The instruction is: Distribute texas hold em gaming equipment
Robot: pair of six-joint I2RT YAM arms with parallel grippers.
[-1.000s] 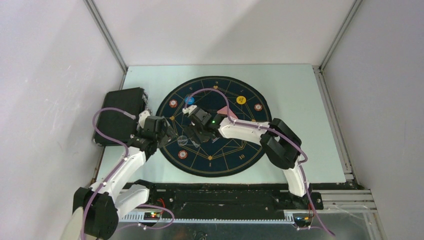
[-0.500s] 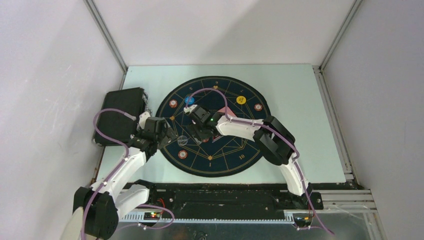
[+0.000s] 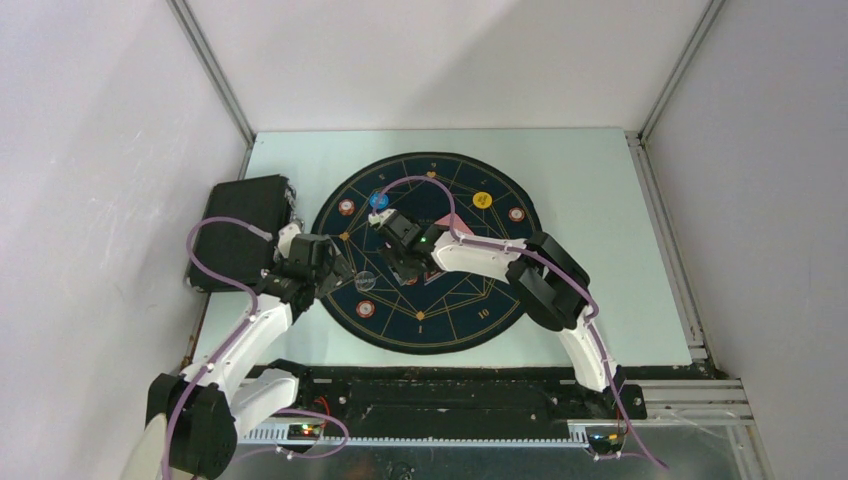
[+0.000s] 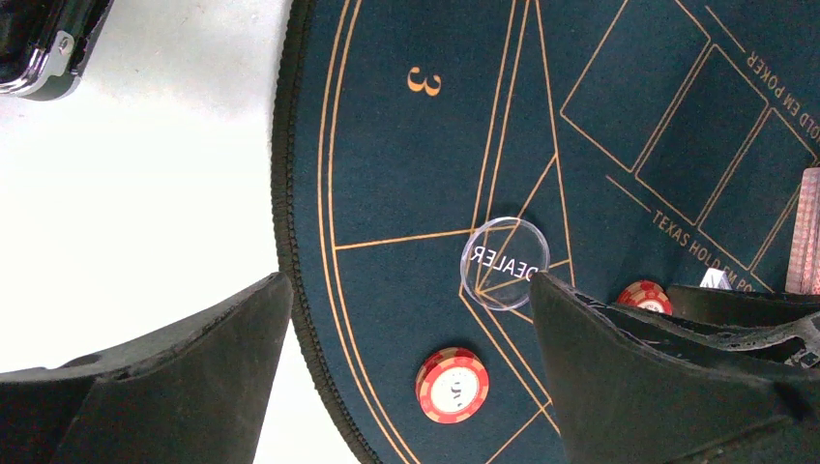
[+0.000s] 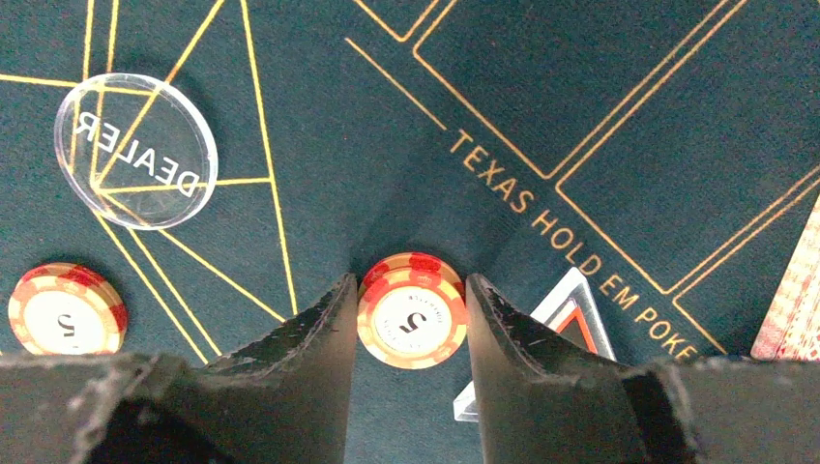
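In the right wrist view my right gripper (image 5: 411,290) is shut on a red-white poker chip (image 5: 412,309) marked 5, lying flat on the dark round mat (image 5: 580,87). Both fingers touch the chip's rim. A clear-edged red triangular token (image 5: 571,319) lies just right of it, partly behind the right finger. A clear DEALER button (image 5: 135,150) and another red-white chip (image 5: 66,309) lie to the left. My left gripper (image 4: 408,280) hangs open over the mat's left rim, above a red-white chip (image 4: 452,385) and the DEALER button (image 4: 505,262).
A black case (image 3: 240,235) stands left of the mat (image 3: 470,310). Blue (image 3: 379,200), yellow (image 3: 482,200) and red-white chips (image 3: 515,214) sit along the mat's far half. Pink-backed cards (image 5: 793,290) lie near the centre. The two grippers are close together.
My right gripper's jaws have closed from wide apart onto the red-white chip, and the arm has shifted slightly left. The left arm has hardly moved.
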